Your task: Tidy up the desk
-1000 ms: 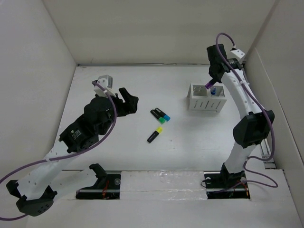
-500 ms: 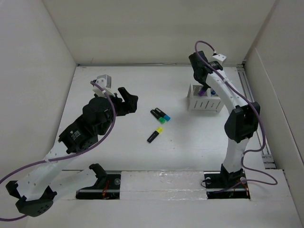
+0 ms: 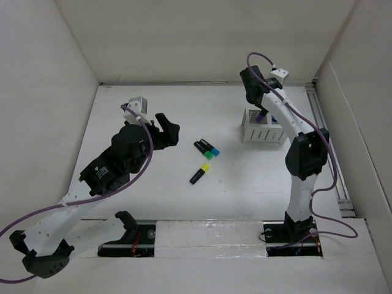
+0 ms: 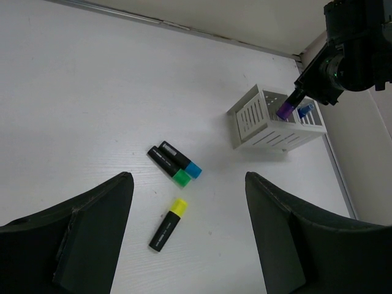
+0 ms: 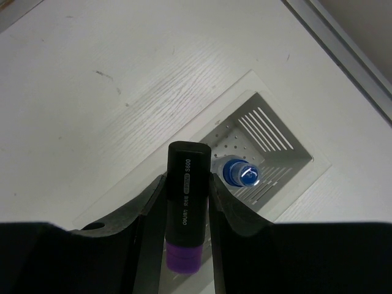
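Note:
The white desk (image 3: 239, 190) holds three black highlighters: a yellow-capped one (image 3: 199, 173), a green-capped one (image 3: 204, 149) and a blue-capped one (image 3: 211, 147) lying side by side. My right gripper (image 3: 260, 109) is shut on a purple-capped highlighter (image 5: 186, 165) and holds it, cap down, over the white slotted organizer box (image 3: 265, 128). A blue pen (image 5: 242, 173) stands inside the box. My left gripper (image 3: 168, 127) is open and empty, left of the loose highlighters. In the left wrist view the yellow one (image 4: 168, 223) shows between the fingers, well beyond them.
White walls enclose the desk on the left, back and right. A metal rail (image 3: 324, 141) runs along the right edge. The organizer (image 4: 269, 122) sits at the back right, close to the rail.
My right gripper has swung left with the purple highlighter, from the organizer's right side to above its left part. My left arm has shifted slightly right.

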You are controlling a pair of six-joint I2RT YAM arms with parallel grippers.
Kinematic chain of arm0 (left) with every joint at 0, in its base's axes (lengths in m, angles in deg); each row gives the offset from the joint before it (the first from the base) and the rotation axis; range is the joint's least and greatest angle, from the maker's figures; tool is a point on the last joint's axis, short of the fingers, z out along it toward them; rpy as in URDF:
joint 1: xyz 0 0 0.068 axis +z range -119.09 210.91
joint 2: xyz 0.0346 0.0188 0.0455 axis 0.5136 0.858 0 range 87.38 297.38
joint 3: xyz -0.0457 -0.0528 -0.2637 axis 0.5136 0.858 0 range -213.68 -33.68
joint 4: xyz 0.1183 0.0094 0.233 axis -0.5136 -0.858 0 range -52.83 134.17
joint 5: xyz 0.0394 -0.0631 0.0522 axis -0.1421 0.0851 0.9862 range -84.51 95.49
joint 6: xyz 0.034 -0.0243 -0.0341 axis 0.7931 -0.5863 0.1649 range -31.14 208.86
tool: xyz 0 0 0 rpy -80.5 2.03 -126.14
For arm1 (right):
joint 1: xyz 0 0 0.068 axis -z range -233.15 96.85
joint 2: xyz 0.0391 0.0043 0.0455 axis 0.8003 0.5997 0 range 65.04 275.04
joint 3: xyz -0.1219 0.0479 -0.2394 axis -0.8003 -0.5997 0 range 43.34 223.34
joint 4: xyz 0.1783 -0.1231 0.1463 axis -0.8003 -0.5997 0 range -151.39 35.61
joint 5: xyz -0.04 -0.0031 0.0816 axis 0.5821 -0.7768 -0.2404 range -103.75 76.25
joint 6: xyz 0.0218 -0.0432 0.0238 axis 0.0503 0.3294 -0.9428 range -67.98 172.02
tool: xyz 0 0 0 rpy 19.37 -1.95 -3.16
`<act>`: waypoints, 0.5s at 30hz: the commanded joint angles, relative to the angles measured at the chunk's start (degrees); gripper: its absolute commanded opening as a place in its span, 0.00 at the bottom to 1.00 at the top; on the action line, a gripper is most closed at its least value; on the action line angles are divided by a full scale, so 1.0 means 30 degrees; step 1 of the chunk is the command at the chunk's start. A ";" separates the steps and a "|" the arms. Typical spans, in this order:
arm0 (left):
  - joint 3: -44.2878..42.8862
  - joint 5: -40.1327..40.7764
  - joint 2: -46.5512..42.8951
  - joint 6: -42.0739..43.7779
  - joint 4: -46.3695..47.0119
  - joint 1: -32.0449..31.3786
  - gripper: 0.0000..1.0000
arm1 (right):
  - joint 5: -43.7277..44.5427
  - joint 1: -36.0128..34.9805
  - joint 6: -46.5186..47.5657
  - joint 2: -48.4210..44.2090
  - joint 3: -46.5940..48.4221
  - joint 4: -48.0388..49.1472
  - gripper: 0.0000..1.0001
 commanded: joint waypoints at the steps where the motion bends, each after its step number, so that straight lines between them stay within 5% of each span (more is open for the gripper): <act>1: -0.0047 0.0252 0.0003 -0.0152 0.0556 -0.0020 0.70 | 0.0991 -0.0112 -0.0216 0.0148 0.0658 0.0025 0.09; 7: -0.0310 0.0311 0.0179 -0.0152 0.0409 -0.0020 0.70 | 0.1110 -0.0669 -0.0800 0.0266 0.0481 -0.0004 0.14; 15: -0.0369 0.0311 0.0179 -0.0240 0.0322 -0.0020 0.70 | 0.0437 -0.1460 -0.1271 -0.1636 -0.0984 0.0143 0.40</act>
